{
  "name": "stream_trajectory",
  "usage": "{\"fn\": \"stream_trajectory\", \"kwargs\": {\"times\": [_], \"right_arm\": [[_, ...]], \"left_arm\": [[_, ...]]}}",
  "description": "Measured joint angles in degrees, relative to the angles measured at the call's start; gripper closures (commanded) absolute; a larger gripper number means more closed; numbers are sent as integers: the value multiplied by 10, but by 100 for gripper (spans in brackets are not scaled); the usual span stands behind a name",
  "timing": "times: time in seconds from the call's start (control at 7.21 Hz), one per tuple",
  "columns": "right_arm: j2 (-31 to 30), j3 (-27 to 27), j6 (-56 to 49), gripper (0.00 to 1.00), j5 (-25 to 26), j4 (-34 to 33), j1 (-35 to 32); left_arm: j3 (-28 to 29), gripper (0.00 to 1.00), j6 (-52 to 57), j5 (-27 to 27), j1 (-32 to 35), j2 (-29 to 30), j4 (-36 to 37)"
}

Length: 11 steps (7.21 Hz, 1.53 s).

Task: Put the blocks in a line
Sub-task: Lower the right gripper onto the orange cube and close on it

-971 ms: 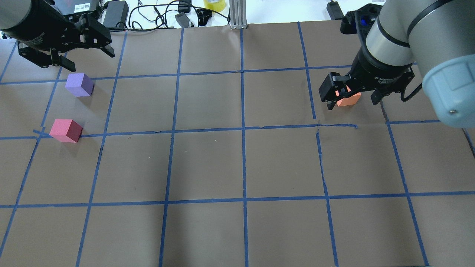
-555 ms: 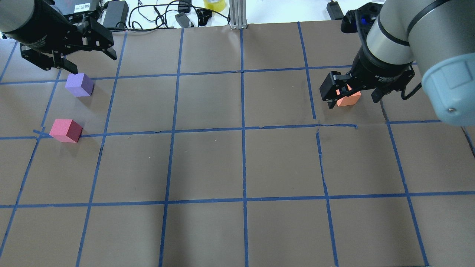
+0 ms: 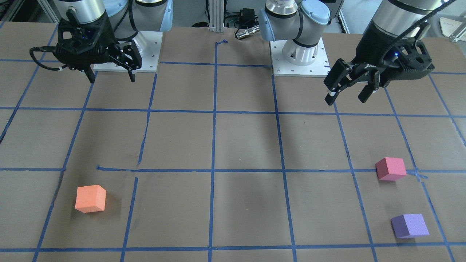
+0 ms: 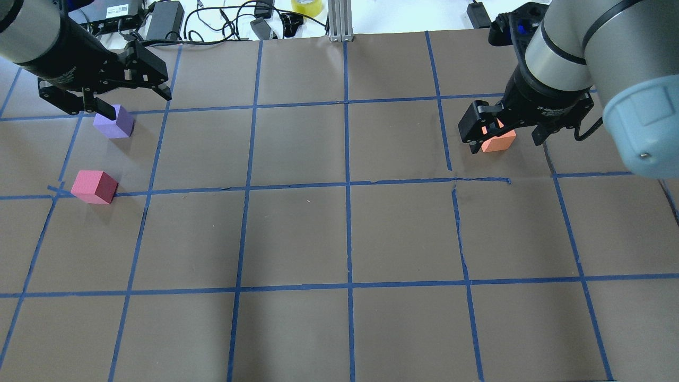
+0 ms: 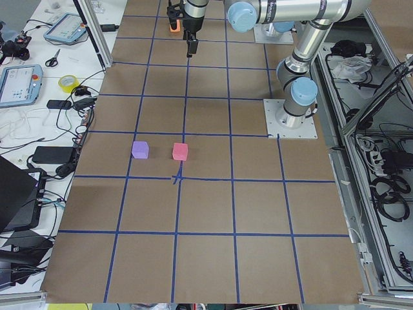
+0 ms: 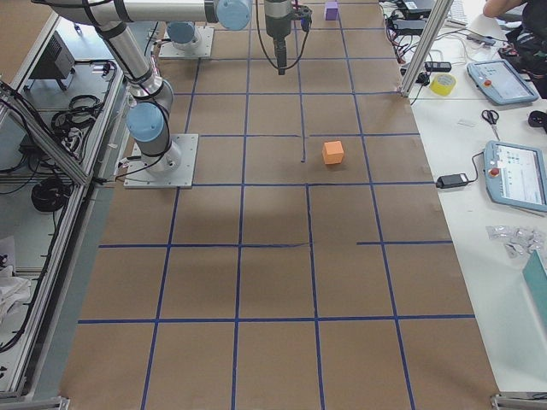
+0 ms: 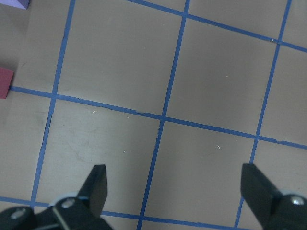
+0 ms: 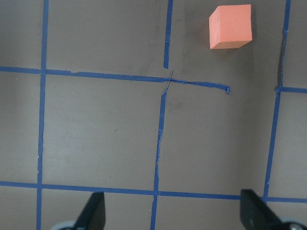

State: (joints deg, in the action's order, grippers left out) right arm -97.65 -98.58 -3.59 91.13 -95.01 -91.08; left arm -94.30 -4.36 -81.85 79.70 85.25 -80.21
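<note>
The right arm's black two-finger gripper (image 3: 111, 79) is hanging with its fingers spread apart, high above and a little to one side of the small matte orange foam cube (image 3: 90, 198). The left arm's black gripper (image 3: 346, 99) is also gaping, tilted, above the brown papered table (image 3: 240, 203). The pinkish-red foam cube (image 3: 391, 169) and purple foam cube (image 3: 409, 225) are sitting near each other, apart.

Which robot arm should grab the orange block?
The right one. Its open right gripper hangs on the orange block's side of the table; the left gripper is at the other end, near the purple block and pink block.
</note>
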Motion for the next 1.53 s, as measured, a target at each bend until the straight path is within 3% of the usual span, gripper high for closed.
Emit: {"fn": "stream_trajectory", "kwargs": {"times": [0.69,1.53], "right_arm": [[64,-2,-45,0,12,-52,48],[227,-3,-211,0,7,-250,113]], "left_arm": [[-7,0,7,3,-2,15,7],[-7,0,15,1,-2,11,26]]}}
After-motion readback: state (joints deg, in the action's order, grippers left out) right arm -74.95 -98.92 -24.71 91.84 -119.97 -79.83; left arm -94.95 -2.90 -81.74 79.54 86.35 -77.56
